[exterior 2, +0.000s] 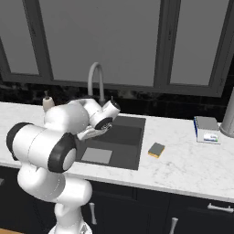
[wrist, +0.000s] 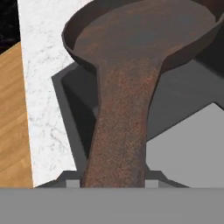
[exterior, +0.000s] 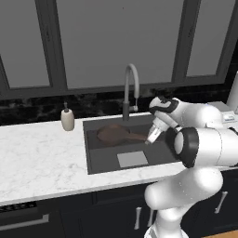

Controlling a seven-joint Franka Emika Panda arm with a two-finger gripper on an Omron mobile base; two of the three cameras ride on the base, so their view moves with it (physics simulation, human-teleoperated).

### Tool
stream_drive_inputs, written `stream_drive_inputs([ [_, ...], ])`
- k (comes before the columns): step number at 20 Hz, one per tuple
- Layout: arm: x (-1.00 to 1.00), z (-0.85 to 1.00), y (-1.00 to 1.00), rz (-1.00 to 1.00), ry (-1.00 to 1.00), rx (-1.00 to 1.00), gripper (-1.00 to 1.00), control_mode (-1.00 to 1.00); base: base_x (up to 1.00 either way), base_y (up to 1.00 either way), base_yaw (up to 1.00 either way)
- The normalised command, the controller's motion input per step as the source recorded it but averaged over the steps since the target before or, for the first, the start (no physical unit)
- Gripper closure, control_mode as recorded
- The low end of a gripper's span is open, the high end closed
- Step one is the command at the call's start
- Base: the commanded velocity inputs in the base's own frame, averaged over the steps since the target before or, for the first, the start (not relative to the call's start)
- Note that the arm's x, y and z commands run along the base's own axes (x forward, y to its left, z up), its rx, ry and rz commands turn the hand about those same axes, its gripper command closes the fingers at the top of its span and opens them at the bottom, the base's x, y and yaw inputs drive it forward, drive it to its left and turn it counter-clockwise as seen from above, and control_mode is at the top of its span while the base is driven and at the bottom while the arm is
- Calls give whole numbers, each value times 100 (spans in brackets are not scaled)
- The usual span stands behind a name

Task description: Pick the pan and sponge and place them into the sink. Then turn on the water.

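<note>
The dark reddish-brown pan (exterior: 111, 134) hangs inside the sink (exterior: 93, 158), toward its back left. Its long handle runs right into my gripper (exterior: 151, 138), which is shut on the handle's end. The hand view looks along the handle (wrist: 122, 131) to the pan bowl (wrist: 140, 43), with the sink's pale square (wrist: 188, 148) beneath. In the right base view my gripper (exterior 2: 93, 133) sits over the sink (exterior 2: 130, 137), and the arm hides the pan. The sponge (exterior 2: 156, 150) lies on the counter just right of the basin. The water is out of view.
The arched faucet (exterior: 131, 83) stands behind the sink's back edge, close above the pan. A soap dispenser (exterior: 68, 119) stands on the counter left of the basin. A blue-and-white box (exterior 2: 206, 130) and a tall grey cylinder (exterior 2: 228, 119) sit at the far right.
</note>
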Motion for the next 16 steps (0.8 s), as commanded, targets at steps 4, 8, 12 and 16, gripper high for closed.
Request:
stream_drive_inputs([
  [4,7,-23,-39,8,-11,-10,100,-100,0,0,0],
  [8,0,-23,-33,10,-14,-12,100,-100,0,0,0],
  [12,0,-29,-20,6,-8,-11,100,-100,0,0,0],
  [16,0,-38,-10,1,0,-6,100,-100,0,0,0],
])
